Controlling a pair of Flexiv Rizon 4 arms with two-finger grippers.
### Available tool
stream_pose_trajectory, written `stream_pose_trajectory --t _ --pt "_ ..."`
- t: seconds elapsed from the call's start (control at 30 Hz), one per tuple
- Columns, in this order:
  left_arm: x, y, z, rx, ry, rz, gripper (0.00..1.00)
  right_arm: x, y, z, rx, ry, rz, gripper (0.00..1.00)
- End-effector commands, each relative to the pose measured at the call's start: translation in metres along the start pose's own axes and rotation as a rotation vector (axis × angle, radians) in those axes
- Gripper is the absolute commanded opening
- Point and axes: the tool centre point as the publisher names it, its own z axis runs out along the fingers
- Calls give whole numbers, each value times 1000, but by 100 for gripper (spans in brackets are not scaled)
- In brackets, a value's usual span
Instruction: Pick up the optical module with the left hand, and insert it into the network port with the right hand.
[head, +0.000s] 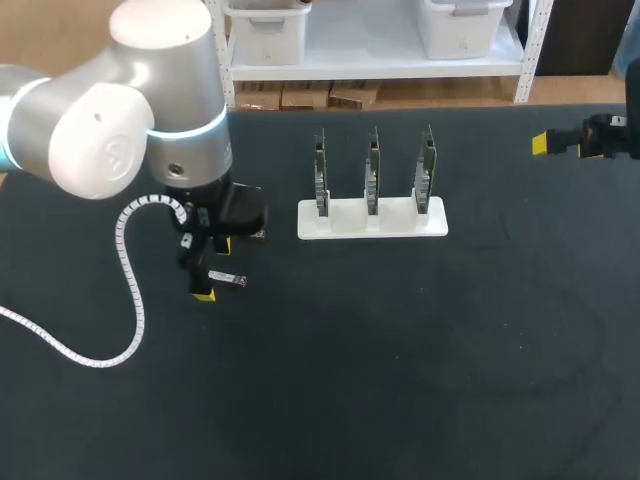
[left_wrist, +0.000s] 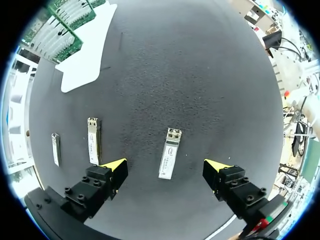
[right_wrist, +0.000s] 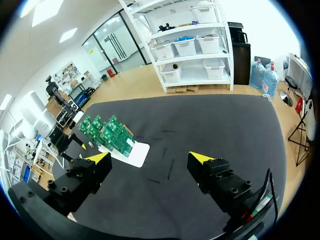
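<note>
Left arm bent steeply down over the left part of the dark surface (head: 400, 380), left claw (head: 213, 270) pointing straight at it. Fingers wide apart, clamped on nothing. Between the yellow tips, touching neither of them, one optical module (left_wrist: 169, 154) flat on the surface.

Right arm in from the far right edge, right claw (head: 562, 144) well apart from all things, fingers also apart with nothing between.

Only in the left wrist view: two more modules (left_wrist: 93, 147), lying side by side just beyond the one finger. In the head view, only one plainly visible, just beside the yellow tip. Near the middle, a white stand (head: 372, 220) with three upright green boards (head: 372, 170). In the right wrist view, the same stand off to the left, beyond the left finger.
</note>
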Motion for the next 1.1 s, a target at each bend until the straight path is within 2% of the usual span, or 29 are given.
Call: stream_pose_trajectory --t 0.03,1.1 --pt "0 2 1 4 0 -3 100 0 1 -1 3 1 0 100" --pt "4 3 0 2 0 -11 100 0 1 -1 3 1 0 100"
